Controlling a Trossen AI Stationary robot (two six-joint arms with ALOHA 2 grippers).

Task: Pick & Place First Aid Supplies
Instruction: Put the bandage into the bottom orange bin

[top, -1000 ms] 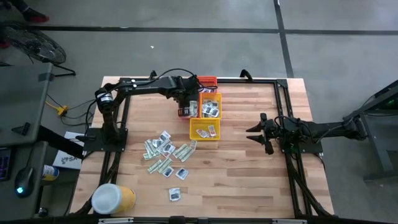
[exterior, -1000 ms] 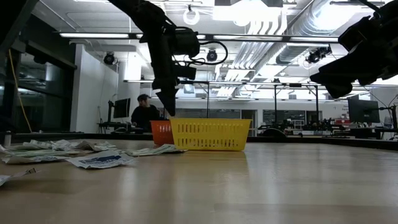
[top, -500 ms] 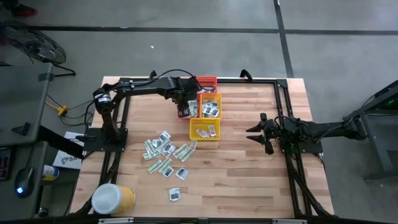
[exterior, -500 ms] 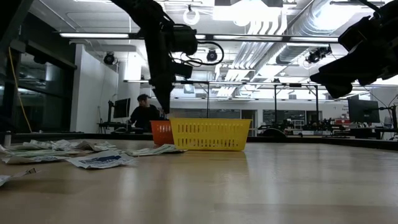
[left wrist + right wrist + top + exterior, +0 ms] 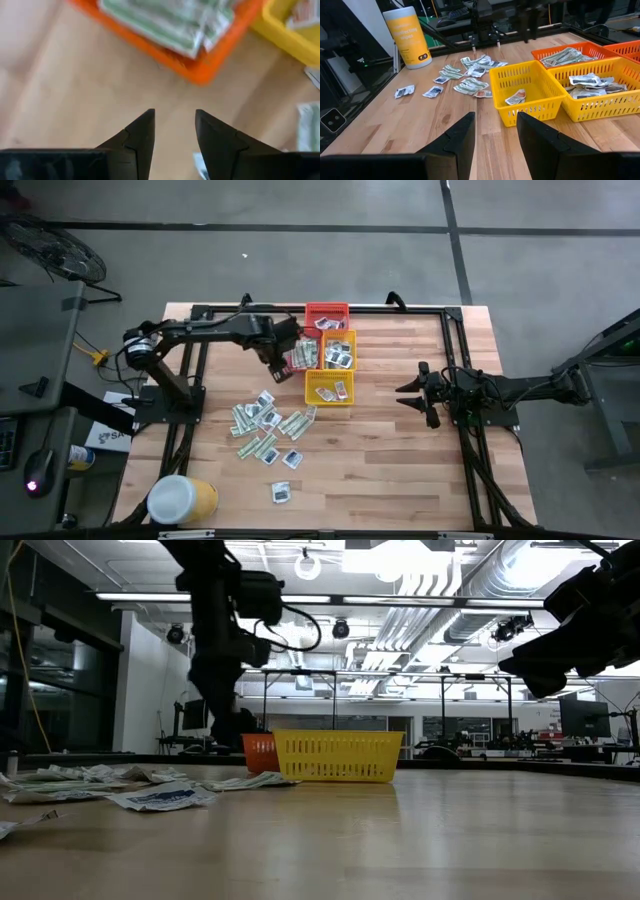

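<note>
Loose first aid supplies (image 5: pixel 265 423), pale green strips and white squares, lie in a heap on the wooden table left of centre. More fill the orange basket (image 5: pixel 200 70) and the two yellow baskets (image 5: pixel 329 388) (image 5: pixel 341 350). My left gripper (image 5: pixel 174 117) points down, open, over bare wood just left of the orange basket (image 5: pixel 305 355), with nothing between its fingers. My right gripper (image 5: pixel 495 120) waits open at the table's right side (image 5: pixel 402 396), pointing toward the baskets.
A red basket (image 5: pixel 327 315) stands at the far edge behind the others. A big yellow tub with a white lid (image 5: pixel 182 500) stands at the near left corner. One stray packet lies near the front edge. Bare wood lies between the baskets and my right gripper.
My left gripper has gone from above the orange basket toward the table's left edge, rolling about its own axis as it went, and now hangs over bare wood beside the basket.
</note>
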